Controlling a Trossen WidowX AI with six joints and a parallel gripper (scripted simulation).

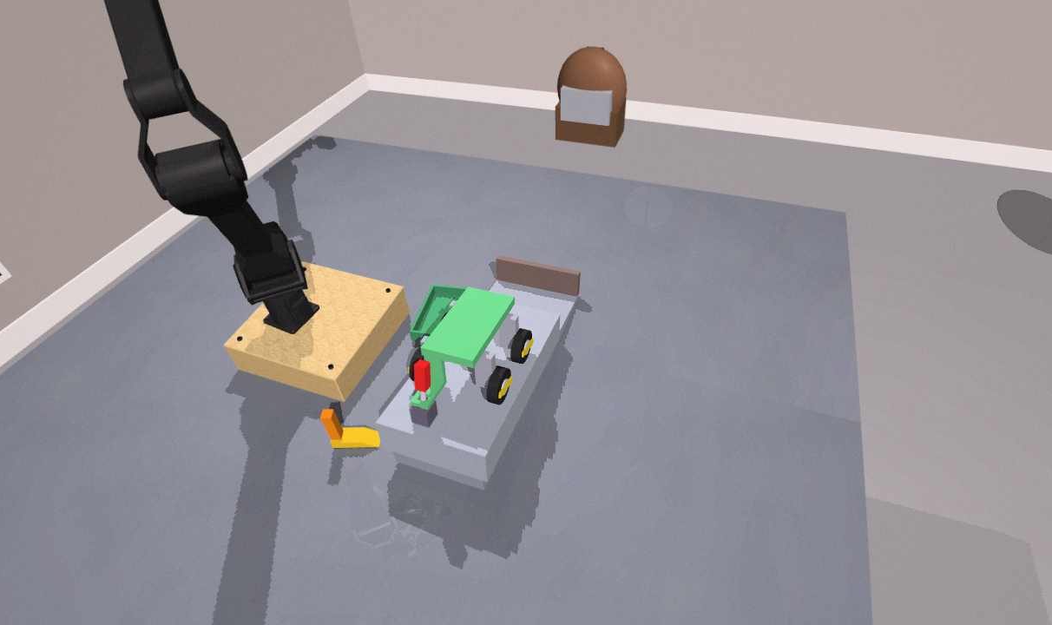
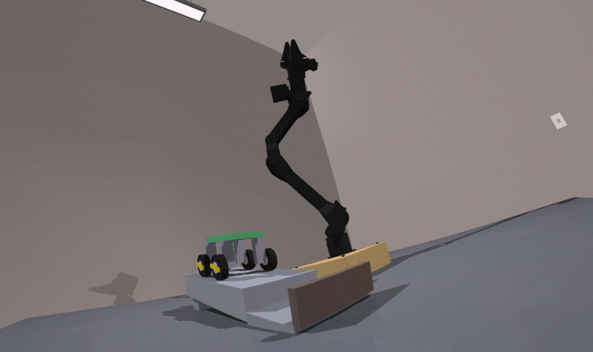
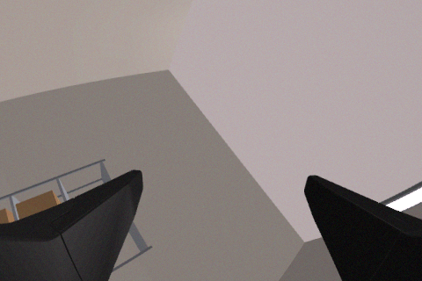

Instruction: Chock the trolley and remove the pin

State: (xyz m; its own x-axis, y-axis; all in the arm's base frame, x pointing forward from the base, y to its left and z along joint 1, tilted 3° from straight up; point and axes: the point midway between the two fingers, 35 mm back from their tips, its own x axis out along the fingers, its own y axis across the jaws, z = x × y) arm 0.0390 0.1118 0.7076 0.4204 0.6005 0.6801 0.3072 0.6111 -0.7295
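Tool (image 2: 294,42) spread wide, empty, one trolley (image 1: 467,326), one chock (image 1: 351,433), one pin (image 1: 422,375)

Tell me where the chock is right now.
In the top view the chock sits on the floor, off the ramp, between the ramp's near left edge and the wooden base, not touching any wheel.

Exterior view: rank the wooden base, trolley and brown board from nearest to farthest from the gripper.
The gripper is open, raised high and pointing up.
1. Wooden base: almost straight beneath it.
2. Trolley: off to the side, on the ramp.
3. Brown board: on the floor at the ramp's low end.
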